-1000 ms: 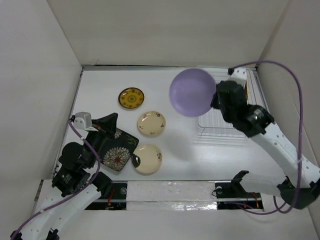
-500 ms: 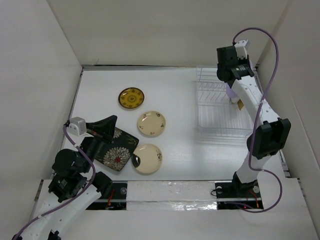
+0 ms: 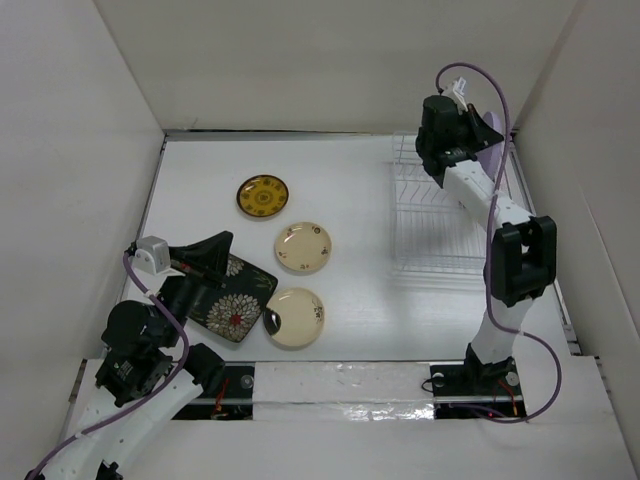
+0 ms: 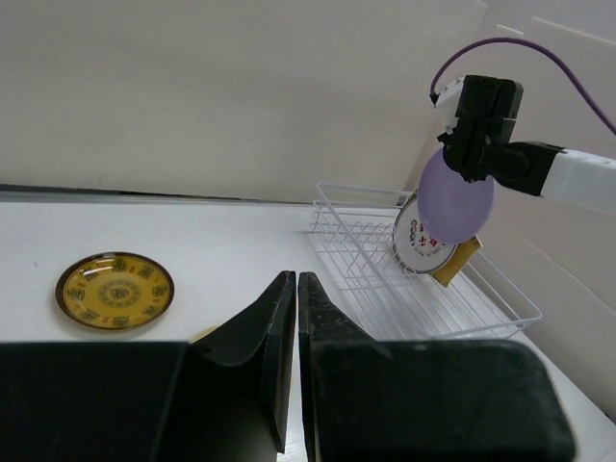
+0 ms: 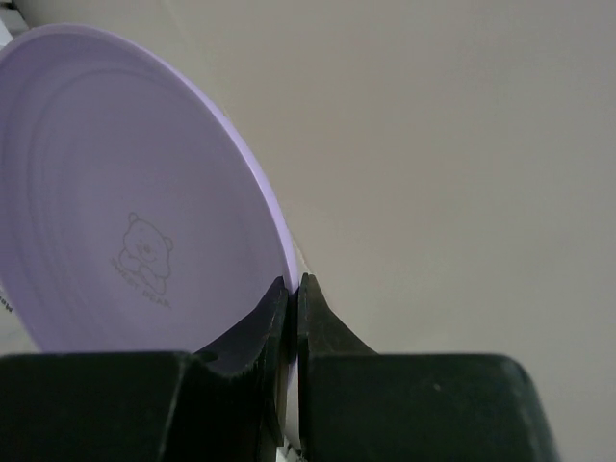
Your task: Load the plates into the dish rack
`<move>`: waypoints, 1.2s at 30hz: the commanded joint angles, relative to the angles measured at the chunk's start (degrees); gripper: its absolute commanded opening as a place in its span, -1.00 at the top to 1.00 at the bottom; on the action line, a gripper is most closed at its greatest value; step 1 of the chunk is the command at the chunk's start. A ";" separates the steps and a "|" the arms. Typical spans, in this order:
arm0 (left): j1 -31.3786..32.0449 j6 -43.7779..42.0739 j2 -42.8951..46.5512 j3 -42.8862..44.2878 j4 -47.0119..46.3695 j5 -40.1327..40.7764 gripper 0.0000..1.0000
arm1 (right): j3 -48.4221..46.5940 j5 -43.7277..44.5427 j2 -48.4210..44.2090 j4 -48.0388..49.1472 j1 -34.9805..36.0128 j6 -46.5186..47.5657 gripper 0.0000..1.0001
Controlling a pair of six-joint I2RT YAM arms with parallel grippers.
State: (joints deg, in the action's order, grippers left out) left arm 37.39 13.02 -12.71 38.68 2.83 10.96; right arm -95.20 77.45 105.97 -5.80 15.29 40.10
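My right gripper [image 3: 472,132] is shut on the rim of the lavender plate [image 5: 125,202], which it holds on edge above the far end of the white wire dish rack [image 3: 445,215]. The left wrist view shows that lavender plate [image 4: 454,202] hanging just above a white plate with red marks [image 4: 422,238] and a mustard plate [image 4: 458,262], both standing in the dish rack [image 4: 385,289]. My left gripper [image 3: 224,240] is shut and holds nothing. It hovers over the far corner of the black flowered plate [image 3: 225,303].
A dark-yellow patterned plate [image 3: 262,196] and two cream plates [image 3: 303,247] [image 3: 298,318] lie flat on the white table between the arms. A small dark shiny thing [image 3: 272,321] rests at the near cream plate's left rim. White walls close in the back and both sides.
The right arm swung the lavender plate from the left side of the rack to the rack's far end and turned it on edge. The left arm drew back slightly.
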 commanded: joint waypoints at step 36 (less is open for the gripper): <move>0.49 0.08 -4.60 0.08 -1.78 3.54 0.88 | -0.96 -26.64 -7.44 -24.26 0.79 -43.43 -0.26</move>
State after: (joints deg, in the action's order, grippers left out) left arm 37.52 12.99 -16.10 38.68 2.87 13.34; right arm -95.09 56.01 106.28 -29.43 14.87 1.96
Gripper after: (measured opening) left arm 0.052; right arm 0.626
